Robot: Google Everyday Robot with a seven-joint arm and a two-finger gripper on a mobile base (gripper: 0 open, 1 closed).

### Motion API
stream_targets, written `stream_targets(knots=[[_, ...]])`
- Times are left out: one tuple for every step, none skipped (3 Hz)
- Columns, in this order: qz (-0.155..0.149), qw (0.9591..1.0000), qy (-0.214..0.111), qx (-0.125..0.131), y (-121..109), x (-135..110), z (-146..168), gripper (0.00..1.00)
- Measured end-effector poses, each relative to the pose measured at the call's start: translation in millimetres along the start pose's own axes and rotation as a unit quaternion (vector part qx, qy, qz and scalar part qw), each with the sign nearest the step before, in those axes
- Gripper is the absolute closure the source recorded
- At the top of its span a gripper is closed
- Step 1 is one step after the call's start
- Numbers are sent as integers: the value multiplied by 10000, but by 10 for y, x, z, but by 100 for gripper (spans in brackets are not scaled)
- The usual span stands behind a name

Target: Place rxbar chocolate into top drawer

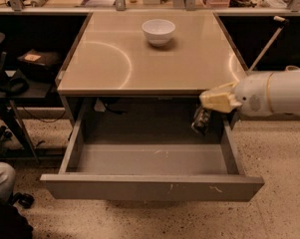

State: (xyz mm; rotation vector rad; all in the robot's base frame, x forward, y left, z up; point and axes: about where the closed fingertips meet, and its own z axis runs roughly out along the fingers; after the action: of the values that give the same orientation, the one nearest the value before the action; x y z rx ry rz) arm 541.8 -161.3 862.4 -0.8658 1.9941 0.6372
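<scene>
Camera view. Top drawer [154, 187] pulled fully out below the surface [139, 66]; grey floor of the drawer bare, small white scuffs on the front panel.

Hand [207, 106] at the right front corner of the surface, just under its edge, above the drawer's right rear corner. Cream fingers closed on the upper end of the rxbar chocolate [202, 121].

Bar hangs below the fingers, clear of the drawer floor, close to the right side wall. Long axis near upright, lower end tilted slightly left. Black wrapper with faint light glints; no print or brand legible.

White arm [274, 93] comes in from the right edge.

White bowl [158, 31] upright at rear centre of the surface, well apart from the hand.
</scene>
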Motion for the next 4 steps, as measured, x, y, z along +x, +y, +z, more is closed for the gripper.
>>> stream_targets(knots=[[316, 9989, 75, -331, 91, 502, 590, 100], [310, 9984, 29, -472, 22, 634, 1181, 100], [280, 9982, -120, -517, -52, 686, 1484, 100], [138, 9983, -110, -551, -19, 787, 1354, 100]])
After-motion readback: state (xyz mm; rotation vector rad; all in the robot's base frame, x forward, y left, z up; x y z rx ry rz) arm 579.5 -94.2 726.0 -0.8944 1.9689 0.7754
